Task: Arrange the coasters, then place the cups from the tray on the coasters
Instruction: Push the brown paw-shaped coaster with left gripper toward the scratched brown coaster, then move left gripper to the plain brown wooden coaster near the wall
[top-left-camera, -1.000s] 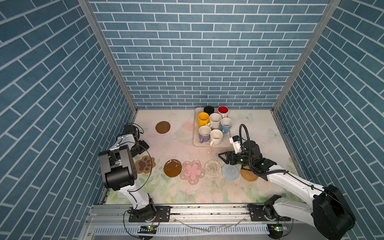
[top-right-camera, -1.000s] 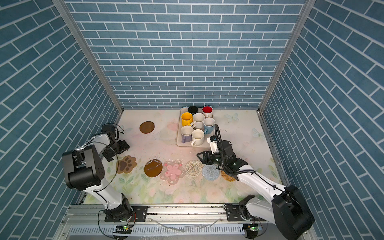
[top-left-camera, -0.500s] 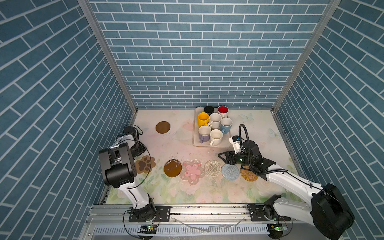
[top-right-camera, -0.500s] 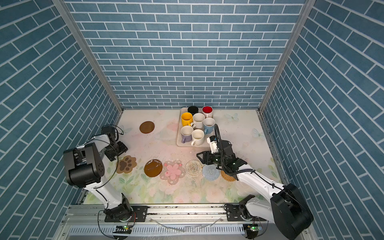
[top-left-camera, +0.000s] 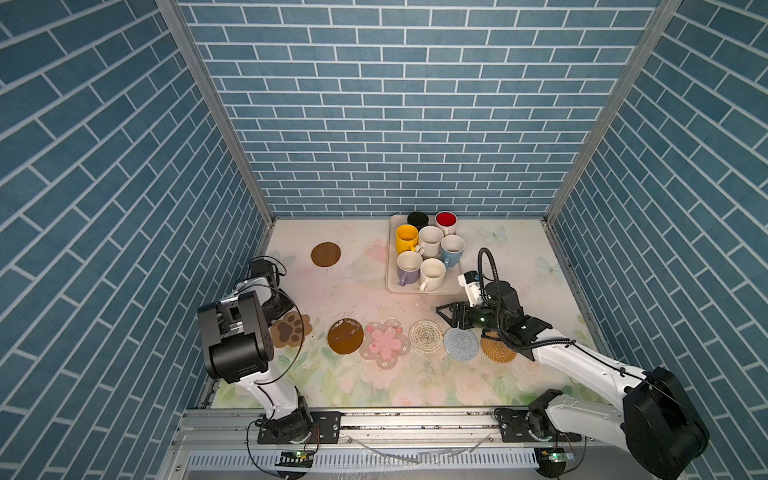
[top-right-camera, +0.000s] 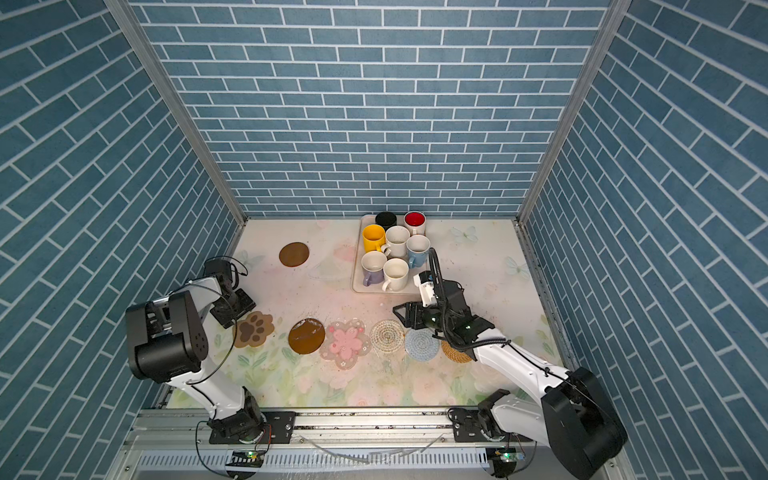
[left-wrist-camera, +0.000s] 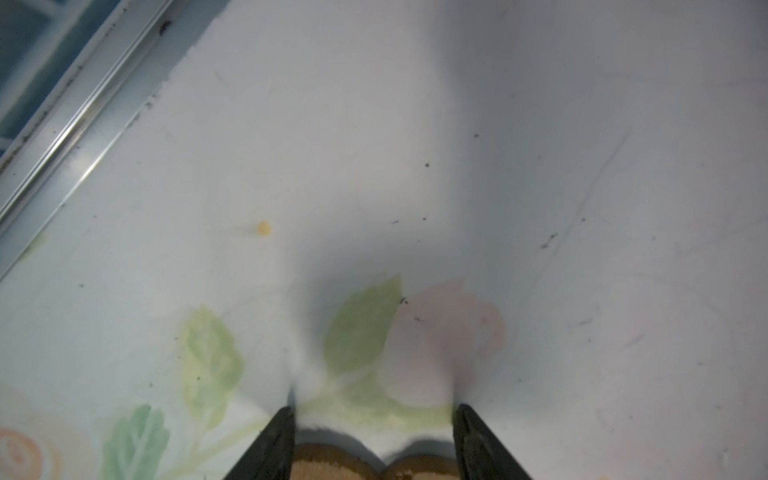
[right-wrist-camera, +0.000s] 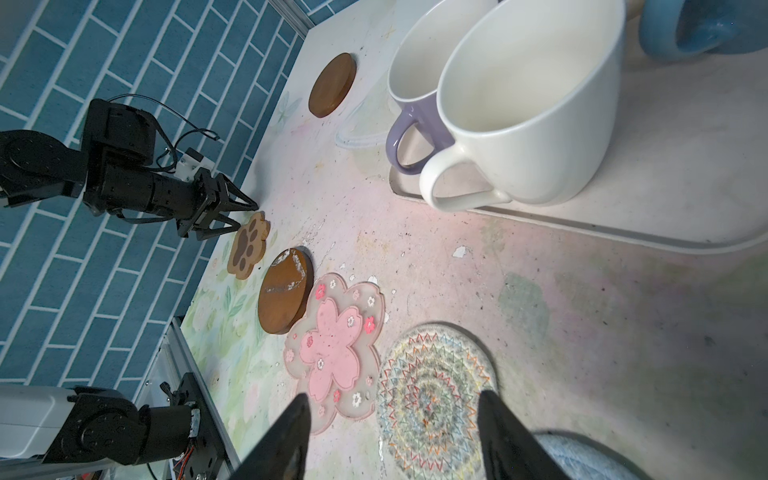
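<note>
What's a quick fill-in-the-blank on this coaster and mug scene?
The tray holds ___ mugs.
The left claw sits at the edge of the ___-shaped coaster.
Between the front brown disc and the white woven round lies the ___ flower coaster.
Missing: seven; paw; pink.

a desk (top-left-camera: 353, 299) printed with pale flowers, green leaves and butterflies (top-left-camera: 493, 233) sits between blue brick-patterned walls (top-left-camera: 395, 124). metal posts (top-left-camera: 217, 112) rise at its far corners. a metal rail (top-left-camera: 415, 417) runs along the near edge. a tiny yellow speck (left-wrist-camera: 263, 227) lies on the desk.
</note>
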